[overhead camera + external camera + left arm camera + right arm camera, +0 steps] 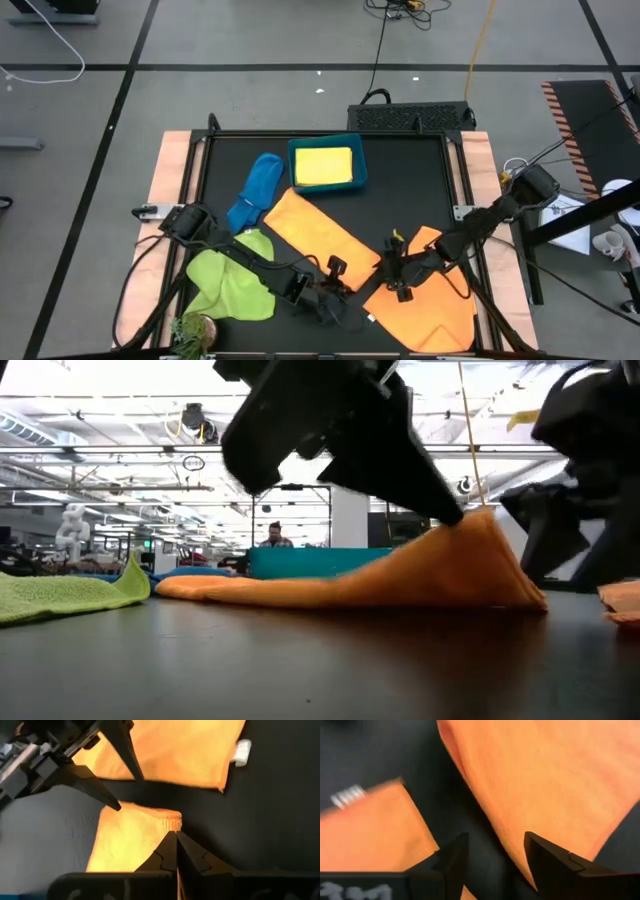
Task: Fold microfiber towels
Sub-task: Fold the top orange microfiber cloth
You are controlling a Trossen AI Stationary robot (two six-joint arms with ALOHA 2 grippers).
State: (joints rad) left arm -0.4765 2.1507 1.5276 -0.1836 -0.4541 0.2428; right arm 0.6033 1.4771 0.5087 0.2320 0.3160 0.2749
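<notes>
Your left gripper (176, 836) is pinching the near corner of the long orange towel (320, 238) with its jaws pressed together, lifting that corner off the black bench (410, 180) into a peak. Your right gripper (492, 851) is hovering just beside it with jaws spread, holding nothing, above the gap between that towel and the second orange towel (425, 305). The lime green towel (232, 282) and blue towel (256, 192) are lying on the left, and the yellow towel (322, 165) is sitting inside the teal bin (360, 178).

My high camera looks straight down on the whole table (420, 180). My low one looks level across it. Both wrist cameras sit close over the same orange towel (130, 840).
</notes>
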